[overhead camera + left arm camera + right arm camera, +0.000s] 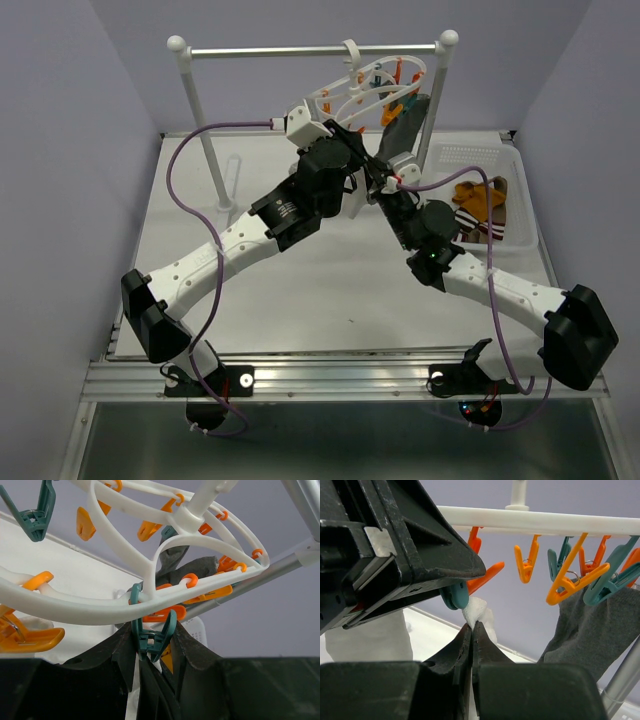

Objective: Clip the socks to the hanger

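Right wrist shows the right tool (472, 626) clenched on a white sock (480, 611) just beneath a teal clip (455, 596).

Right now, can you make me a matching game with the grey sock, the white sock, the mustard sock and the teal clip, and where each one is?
Things:
1. grey sock
2. white sock
3. mustard sock
4. teal clip

Places:
A. lying in the basket
B. squeezed by the left gripper
C. hanging from the hanger
D. pinched in the right gripper

Pairs: 1-C, 2-D, 3-A, 4-B.
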Controlling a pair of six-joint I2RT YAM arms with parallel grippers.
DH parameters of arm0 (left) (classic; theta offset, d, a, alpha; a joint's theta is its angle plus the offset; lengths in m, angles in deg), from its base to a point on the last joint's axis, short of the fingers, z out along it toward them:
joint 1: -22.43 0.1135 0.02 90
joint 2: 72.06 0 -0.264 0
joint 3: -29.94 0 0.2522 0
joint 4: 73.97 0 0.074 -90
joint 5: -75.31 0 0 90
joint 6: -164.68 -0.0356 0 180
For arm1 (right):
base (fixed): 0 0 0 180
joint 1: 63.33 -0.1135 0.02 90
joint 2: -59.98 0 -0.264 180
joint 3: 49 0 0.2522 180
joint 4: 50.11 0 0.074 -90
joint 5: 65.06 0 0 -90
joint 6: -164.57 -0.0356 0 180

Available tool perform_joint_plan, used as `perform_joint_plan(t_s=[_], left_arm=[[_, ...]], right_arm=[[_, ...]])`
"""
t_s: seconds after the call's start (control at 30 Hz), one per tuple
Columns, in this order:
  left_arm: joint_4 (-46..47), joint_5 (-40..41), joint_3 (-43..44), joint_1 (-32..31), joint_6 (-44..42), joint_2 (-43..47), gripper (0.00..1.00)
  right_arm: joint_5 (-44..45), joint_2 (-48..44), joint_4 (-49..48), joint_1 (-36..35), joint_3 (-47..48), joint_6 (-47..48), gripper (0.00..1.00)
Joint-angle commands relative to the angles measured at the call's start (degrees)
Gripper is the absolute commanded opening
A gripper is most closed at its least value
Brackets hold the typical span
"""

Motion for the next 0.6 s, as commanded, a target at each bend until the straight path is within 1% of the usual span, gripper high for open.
perform_joint_plan(t_s=[0.0, 0.1, 0.27, 0.57], left_arm=[[-0.81, 2.28, 2.19, 0.18, 1.54, -0.02, 0.00], [-0.72, 2.01, 2.45, 0.10, 1.45, -0.19, 0.00], [-0.72, 1.75, 2.46, 0.10, 1.63, -0.11, 0.00], [-1.16, 2.28, 2.46, 0.10, 1.36, -0.90, 0.00]], right_arm=[[-0.60, 0.84, -1.91, 0.33, 3.41, 2.04, 0.01], [0.19, 1.55, -0.86, 0.33, 4.03, 2.21, 0.01], [-1.13, 2.52, 0.12, 0.33, 5.35, 2.48, 0.01], [-2.27, 0.94, -0.06, 0.33, 5.00, 1.34, 0.01]])
